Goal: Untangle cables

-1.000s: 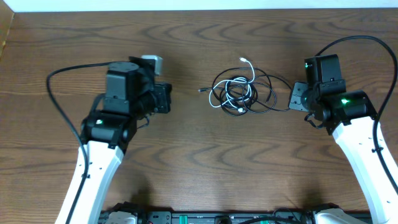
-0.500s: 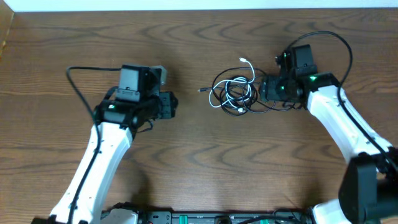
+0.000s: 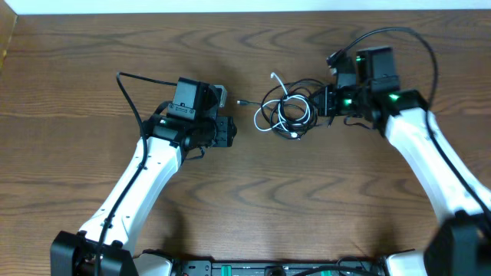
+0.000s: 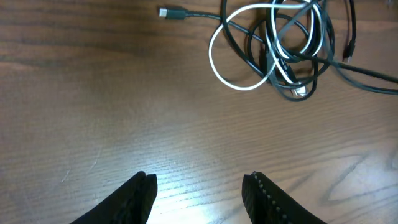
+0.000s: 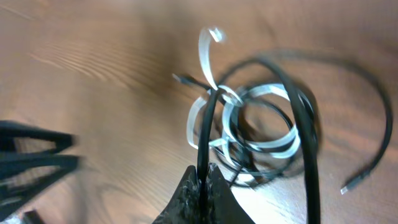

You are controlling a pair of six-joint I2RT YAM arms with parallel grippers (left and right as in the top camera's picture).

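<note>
No text, label, brand, number or sign can be read in any of the three views. Cables (image 3: 288, 113) and table (image 3: 77, 77) show no legible marking; the right wrist view is motion-blurred
</note>
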